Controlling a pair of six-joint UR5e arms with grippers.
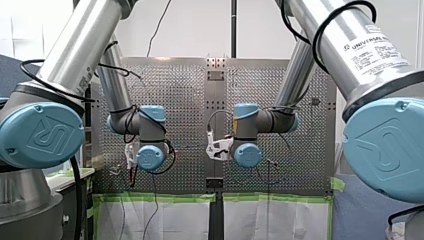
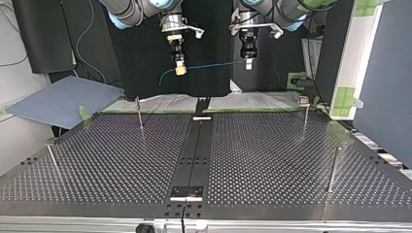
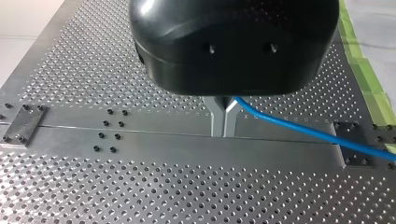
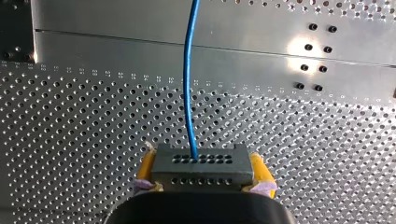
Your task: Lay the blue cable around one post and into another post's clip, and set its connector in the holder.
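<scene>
Over table (image 4: 70,116), right pincer (image 4: 203,164) clamps connector (image 4: 201,170) (cable (image 4: 187,84) attached).

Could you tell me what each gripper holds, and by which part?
My right gripper clamps the connector by its sides; my left gripper pinches the blue cable partway along.

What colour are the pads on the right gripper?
Yellow pads, clearest in the right wrist view, either side of the grey connector.

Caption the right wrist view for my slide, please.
Right end effector grips the grey connector, blue cable leading ahead over the perforated table.
</scene>
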